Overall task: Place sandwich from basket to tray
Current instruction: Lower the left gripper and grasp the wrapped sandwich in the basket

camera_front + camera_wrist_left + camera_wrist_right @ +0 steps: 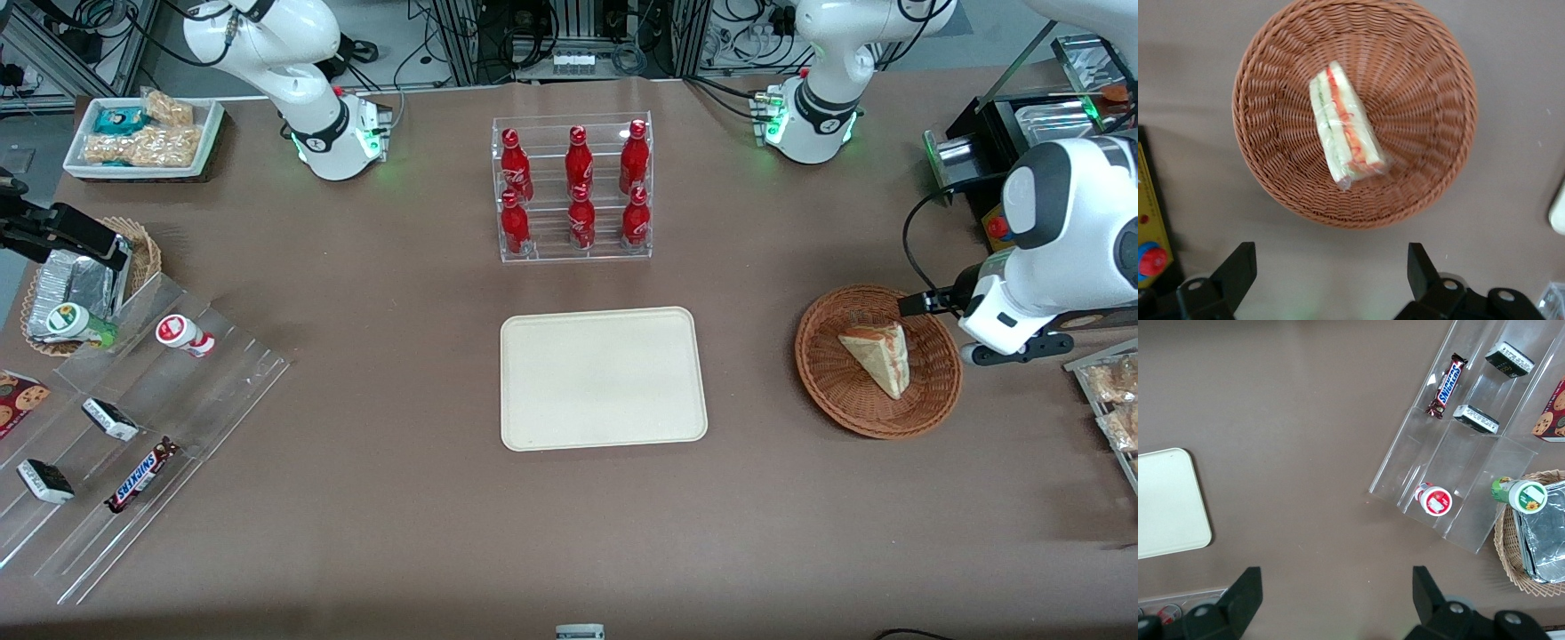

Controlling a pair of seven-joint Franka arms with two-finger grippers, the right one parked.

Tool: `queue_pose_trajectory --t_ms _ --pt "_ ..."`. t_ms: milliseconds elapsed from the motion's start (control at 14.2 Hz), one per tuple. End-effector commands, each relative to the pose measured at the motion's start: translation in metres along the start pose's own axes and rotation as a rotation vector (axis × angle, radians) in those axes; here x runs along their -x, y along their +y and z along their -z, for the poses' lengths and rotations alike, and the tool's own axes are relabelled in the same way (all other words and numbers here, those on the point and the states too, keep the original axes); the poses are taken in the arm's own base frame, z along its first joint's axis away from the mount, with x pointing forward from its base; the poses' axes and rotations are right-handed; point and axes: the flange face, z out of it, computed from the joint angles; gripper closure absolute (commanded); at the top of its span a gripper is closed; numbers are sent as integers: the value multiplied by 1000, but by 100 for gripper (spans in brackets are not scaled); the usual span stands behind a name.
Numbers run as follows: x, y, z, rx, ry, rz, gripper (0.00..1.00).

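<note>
Seemingly untouched, the sandwich [878, 357] lies in the round woven basket [827, 382] toward the working arm's end of the worktop [373, 498], its narrow tip nearer the front camera. The flat beige tray [603, 378] sits bare, well apart. From the working wrist, the claw [1331, 277] hovers spread wide just outside the basket's rim [1358, 217]; the clear-wrapped wedge [1345, 125] runs lengthwise toward it, slightly slanted.

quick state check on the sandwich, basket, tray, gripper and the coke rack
sandwich: wrapped, lying in the basket, not gripped
basket: holds only the sandwich
tray: nothing on it
gripper: jaws open, hovering beside the basket's rim
bottle rack: six red cola bottles standing upright
</note>
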Motion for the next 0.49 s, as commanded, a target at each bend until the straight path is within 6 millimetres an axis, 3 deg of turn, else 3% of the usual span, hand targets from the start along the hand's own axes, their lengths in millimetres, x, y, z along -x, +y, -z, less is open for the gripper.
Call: queue_pose_trajectory --t_ms 0,281,422 --pt "8 -4 -7 2 47 167 0" --pt "8 0 -35 43 117 452 0" --pt "8 1 -56 64 143 510 0"
